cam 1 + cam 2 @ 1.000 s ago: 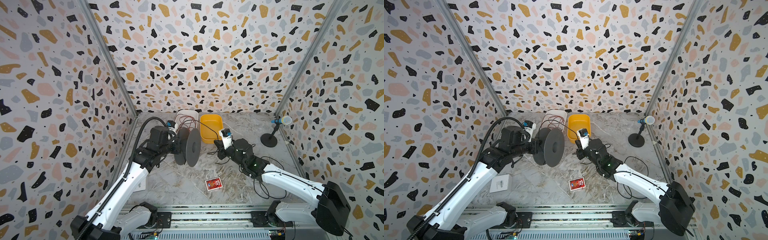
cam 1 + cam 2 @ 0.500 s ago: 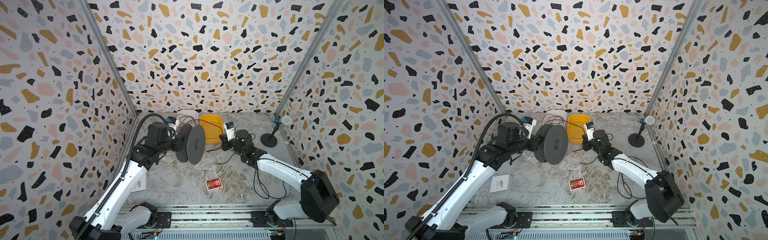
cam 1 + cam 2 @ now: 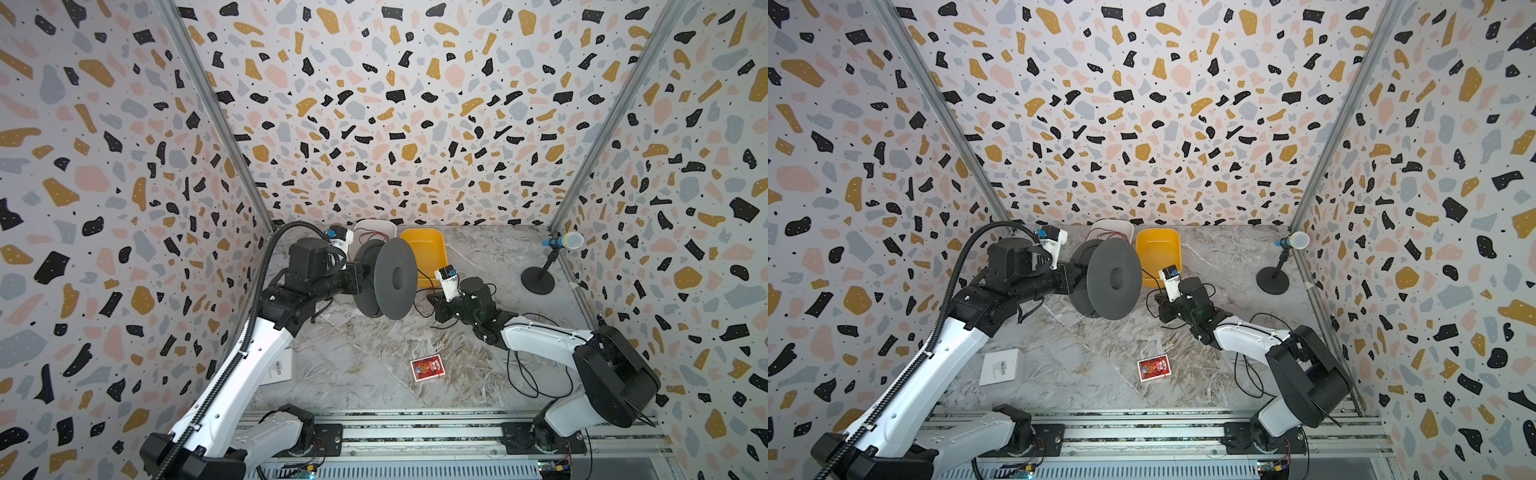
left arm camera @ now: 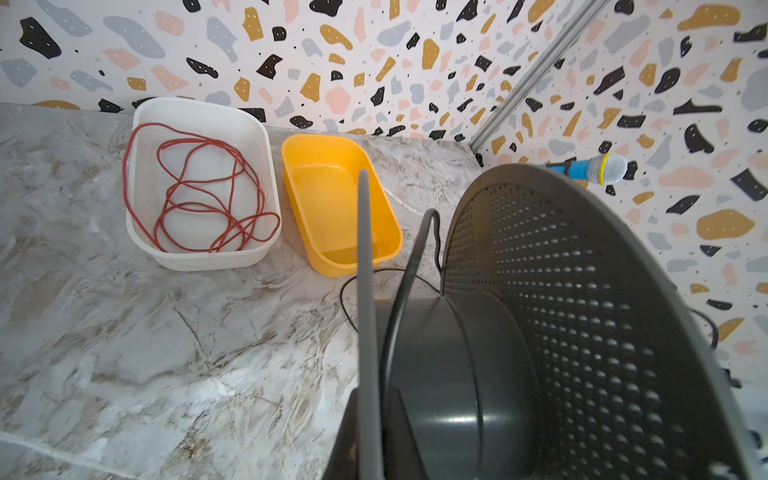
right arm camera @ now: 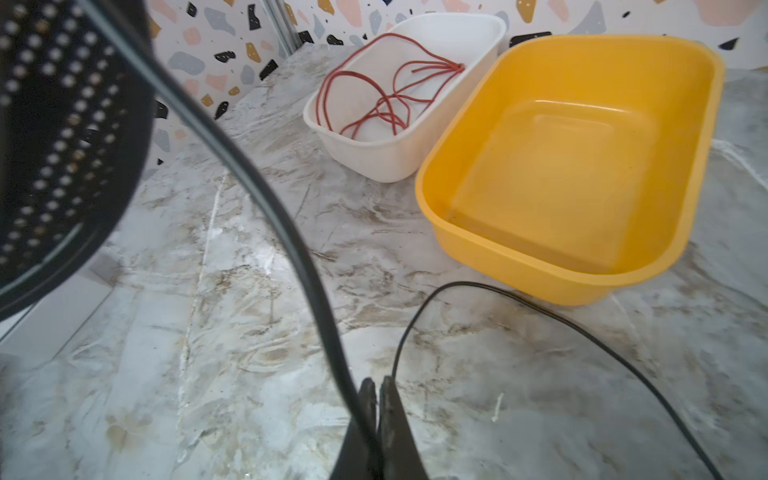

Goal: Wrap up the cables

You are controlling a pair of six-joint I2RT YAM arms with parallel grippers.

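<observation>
My left gripper [image 3: 358, 279] is shut on one flange of a dark grey spool [image 3: 392, 278], which it holds off the table with its axis level; the spool [image 4: 582, 311] fills the lower right of the left wrist view. The thin black cable [image 4: 409, 266] runs over the spool's hub. My right gripper [image 3: 436, 301] is low beside the spool, in front of the yellow tub [image 3: 422, 231]. In the right wrist view my right gripper [image 5: 377, 390] is shut on the cable [image 5: 266, 199], which rises to the spool [image 5: 62, 137]. Loose cable [image 3: 519, 374] loops on the table under my right arm.
A white tub [image 3: 374, 226] holding a reddish wire [image 4: 199, 195] stands at the back beside the yellow tub [image 4: 332, 195]. A red card box [image 3: 427, 368] lies at the front centre, a white box [image 3: 1000, 368] front left. A toy microphone on a stand [image 3: 561, 241] stands back right.
My right gripper, still shut on the cable, swung back toward the yellow tub and then came forward and lower beside the spool. The spool rose slightly.
</observation>
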